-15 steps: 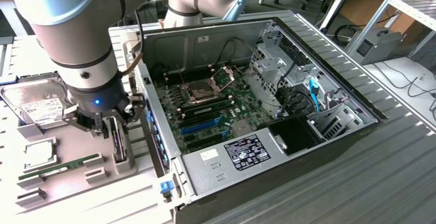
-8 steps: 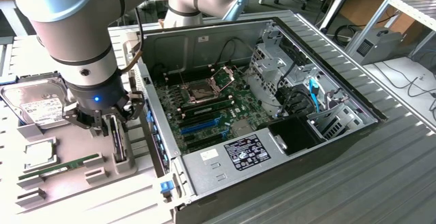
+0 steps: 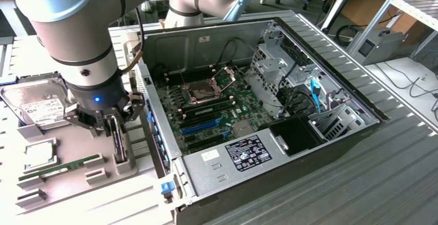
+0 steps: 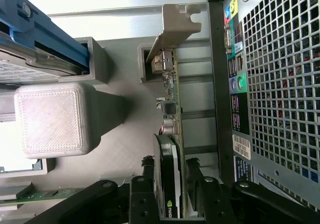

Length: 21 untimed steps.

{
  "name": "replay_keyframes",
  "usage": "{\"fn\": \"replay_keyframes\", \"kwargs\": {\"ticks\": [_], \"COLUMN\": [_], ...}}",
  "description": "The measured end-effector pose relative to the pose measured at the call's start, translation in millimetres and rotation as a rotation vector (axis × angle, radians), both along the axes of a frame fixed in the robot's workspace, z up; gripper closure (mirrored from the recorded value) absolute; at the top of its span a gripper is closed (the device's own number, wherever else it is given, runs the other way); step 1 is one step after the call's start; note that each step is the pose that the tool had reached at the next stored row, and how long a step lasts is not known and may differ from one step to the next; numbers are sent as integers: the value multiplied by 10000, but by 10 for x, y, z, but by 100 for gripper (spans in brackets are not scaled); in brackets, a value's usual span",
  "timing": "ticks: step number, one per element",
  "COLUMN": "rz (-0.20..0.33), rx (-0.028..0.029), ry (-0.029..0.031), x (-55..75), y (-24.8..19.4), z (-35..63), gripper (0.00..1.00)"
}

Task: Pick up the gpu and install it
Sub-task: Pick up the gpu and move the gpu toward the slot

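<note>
The gpu [image 4: 172, 108] is a thin black card with a pale metal bracket [image 4: 178, 23] at one end. It stands on edge in a slot of the grey parts tray [image 4: 125, 149], right beside the computer case. My gripper [image 4: 170, 189] hangs over the end away from the bracket, one finger on each side of the card with narrow gaps showing, so it is open. In the exterior view the gripper [image 3: 115, 125] is low over the gpu [image 3: 120, 145], at the tray's edge next to the case wall.
The open computer case [image 3: 342, 133] lies on its side with the motherboard [image 3: 205, 107] exposed. On the tray sit a hard drive [image 3: 38, 107], a CPU [image 3: 40, 153] and a green RAM stick [image 3: 58, 167]. The case's perforated rear panel [image 4: 280, 83] runs close alongside the card.
</note>
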<state>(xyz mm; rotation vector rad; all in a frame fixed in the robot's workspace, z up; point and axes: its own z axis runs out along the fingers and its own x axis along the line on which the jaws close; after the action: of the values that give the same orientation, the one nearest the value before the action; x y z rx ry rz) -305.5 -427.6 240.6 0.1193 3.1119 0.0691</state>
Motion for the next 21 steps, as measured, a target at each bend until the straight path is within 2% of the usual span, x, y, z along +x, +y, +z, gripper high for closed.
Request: {"fn": "replay_keyframes", "kwargs": {"ticks": [2, 3, 16, 21], "rz": [1, 1, 0, 0], "rx": [-1, -1, 1, -1], "ry": [1, 1, -2, 0], "x": [0, 0, 0, 0], "y": [0, 0, 0, 0], "z": [1, 0, 0, 37], "gripper": [70, 73, 73, 73]}}
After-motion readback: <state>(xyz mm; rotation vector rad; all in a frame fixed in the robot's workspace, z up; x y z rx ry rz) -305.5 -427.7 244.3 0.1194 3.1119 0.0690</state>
